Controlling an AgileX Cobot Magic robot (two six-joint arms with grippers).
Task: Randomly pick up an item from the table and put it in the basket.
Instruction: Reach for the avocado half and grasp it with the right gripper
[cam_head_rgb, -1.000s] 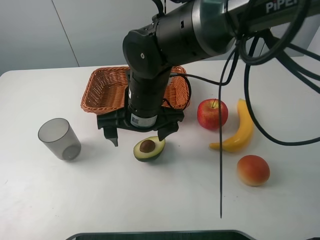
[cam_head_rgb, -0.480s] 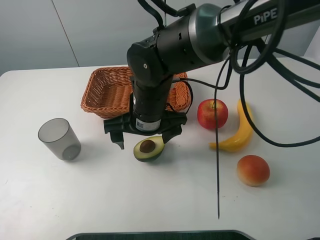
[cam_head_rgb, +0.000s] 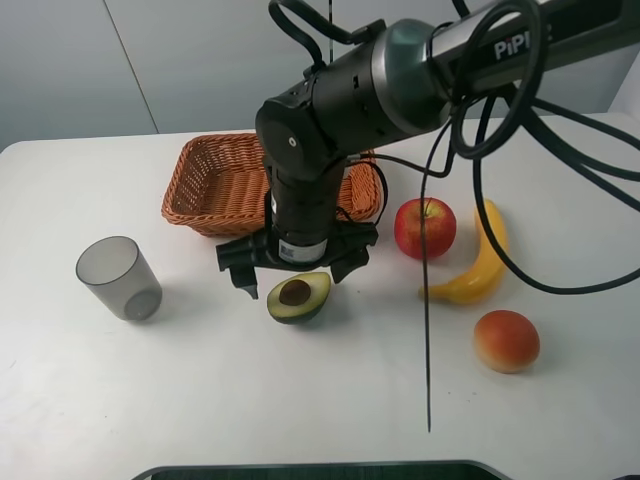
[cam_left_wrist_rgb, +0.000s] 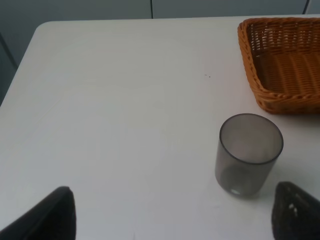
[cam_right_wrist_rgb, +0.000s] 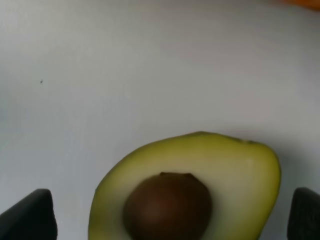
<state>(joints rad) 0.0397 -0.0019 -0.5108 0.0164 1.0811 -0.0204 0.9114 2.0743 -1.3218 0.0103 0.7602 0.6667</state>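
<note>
The halved avocado (cam_head_rgb: 298, 297) lies cut side up, brown pit showing, on the white table (cam_head_rgb: 300, 400) in front of the wicker basket (cam_head_rgb: 215, 180). My right gripper (cam_head_rgb: 297, 273) hangs open just above it, one finger on each side, not touching it. In the right wrist view the avocado (cam_right_wrist_rgb: 200, 170) fills the space between the gripper's (cam_right_wrist_rgb: 167, 215) spread fingertips. My left gripper (cam_left_wrist_rgb: 175, 220) is open and empty over bare table near the grey cup; it is out of the high view. The basket (cam_left_wrist_rgb: 285, 75) is empty.
A grey translucent cup (cam_head_rgb: 118, 277) stands to the left of the avocado and shows in the left wrist view (cam_left_wrist_rgb: 248, 152). A red apple (cam_head_rgb: 424, 227), a banana (cam_head_rgb: 480, 258) and a peach (cam_head_rgb: 506, 340) lie to the right. A thin black cable (cam_head_rgb: 427, 330) hangs from the right arm.
My right gripper has shifted a little to the right and lowered closer over the avocado, still open. The avocado and the other things have not moved.
</note>
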